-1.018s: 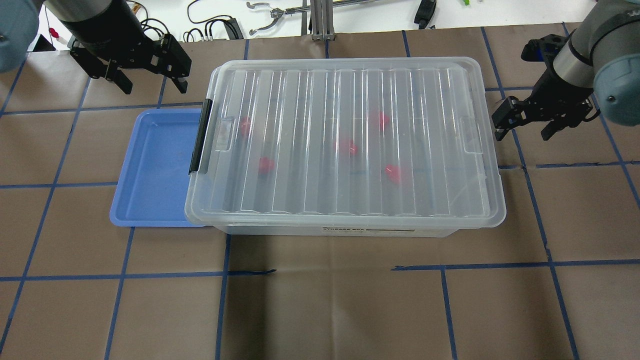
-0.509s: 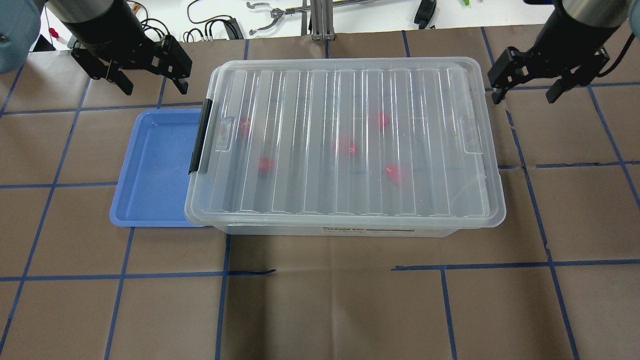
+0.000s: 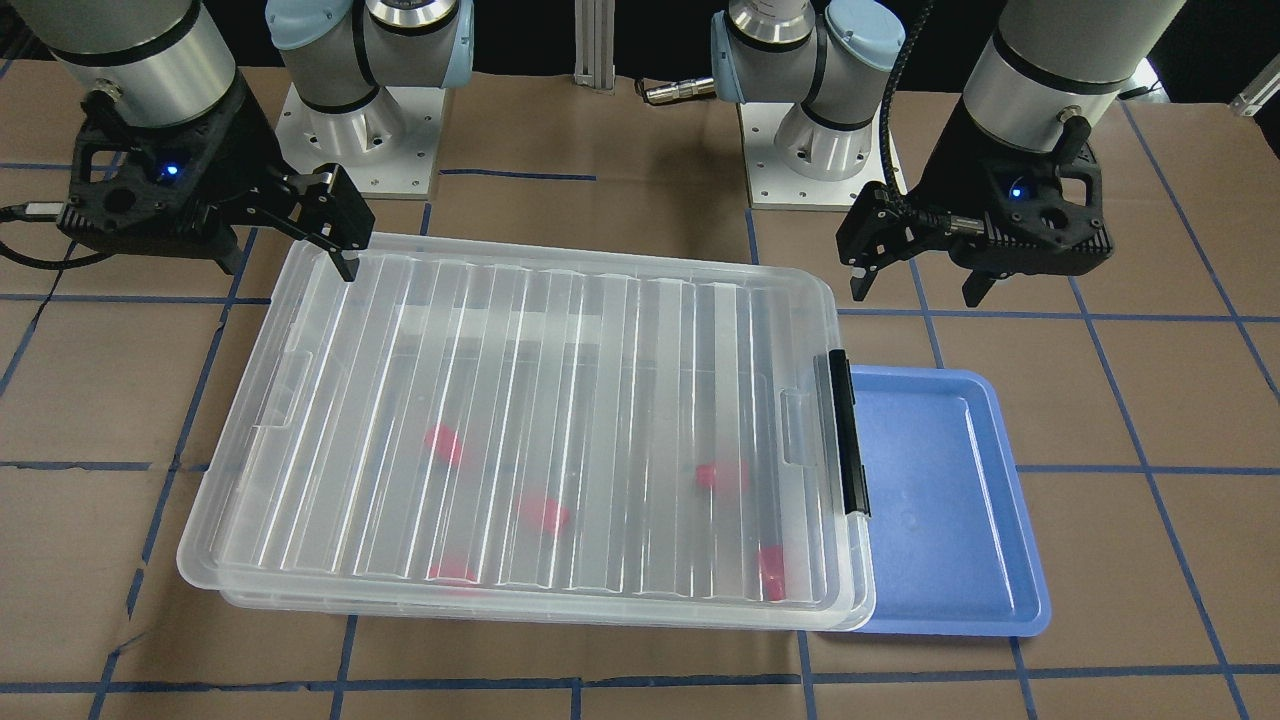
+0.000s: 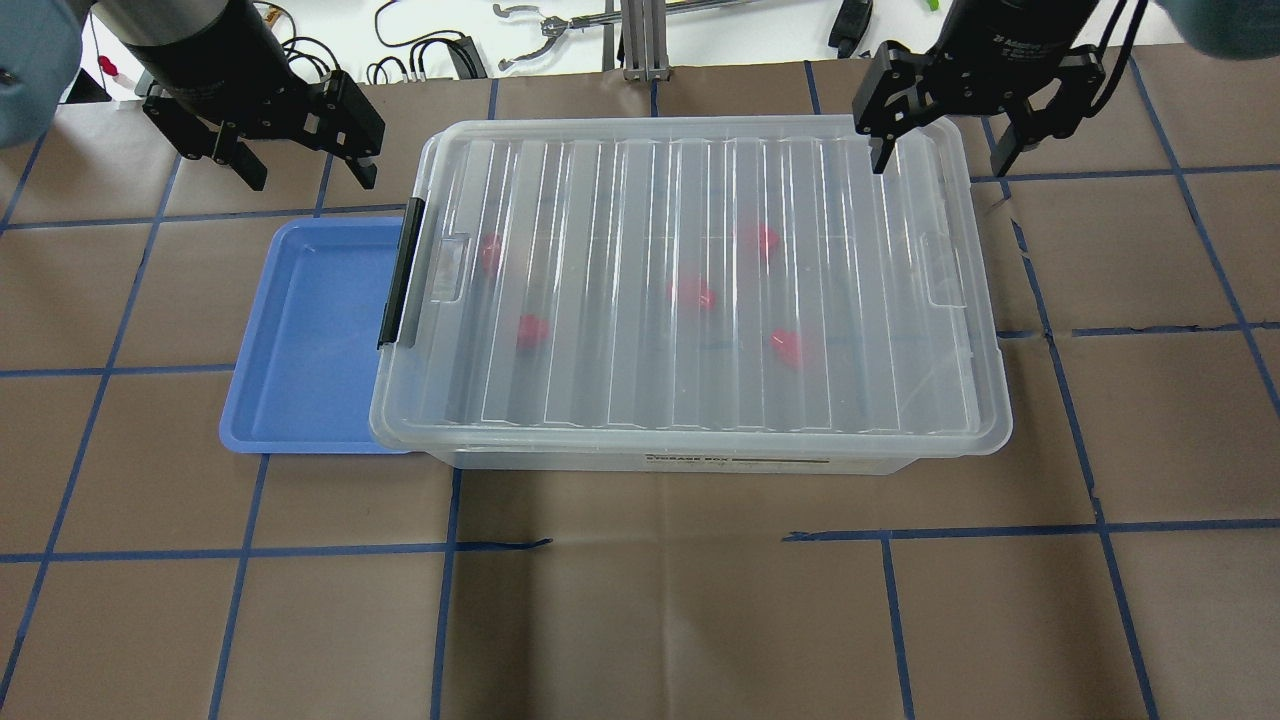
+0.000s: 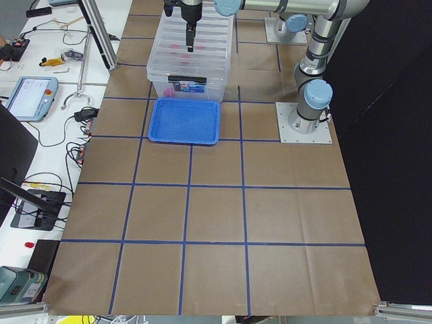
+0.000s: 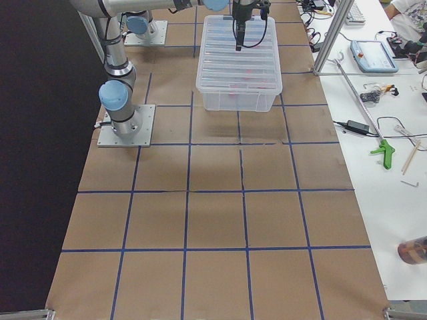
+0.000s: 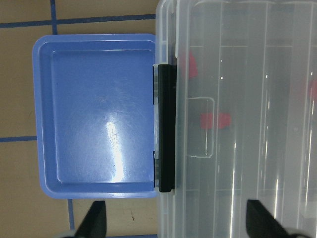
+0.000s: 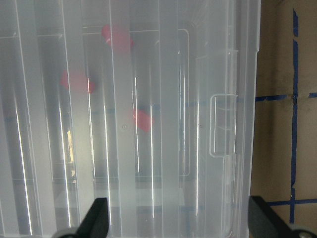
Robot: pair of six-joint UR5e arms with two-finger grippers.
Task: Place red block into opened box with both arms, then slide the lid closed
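Note:
The box [image 4: 560,460] stands mid-table, and the ribbed clear lid [image 4: 620,230] lies over its whole top. Several red blocks [image 4: 690,293] show blurred through the lid, also in the front-facing view [image 3: 545,512]. A black latch [image 4: 400,272] sits on the box's left end. My left gripper [image 4: 310,178] hangs open behind the blue tray, left of the box, with nothing between its fingers. My right gripper [image 4: 941,166] is open and empty above the lid's back right corner. The left wrist view looks down on the latch [image 7: 166,129], the right wrist view on the lid's right end [image 8: 218,124].
A blue tray [image 4: 310,340] lies flat against the box's left end, partly under its rim. Cables and hand tools [image 4: 545,30] lie on the white bench beyond the table's back edge. The arm bases [image 3: 360,120] stand in front of the box.
My right gripper has risen from beside the box's right end and moved back and left, to above the lid's back right corner. The left gripper, box and lid have not moved.

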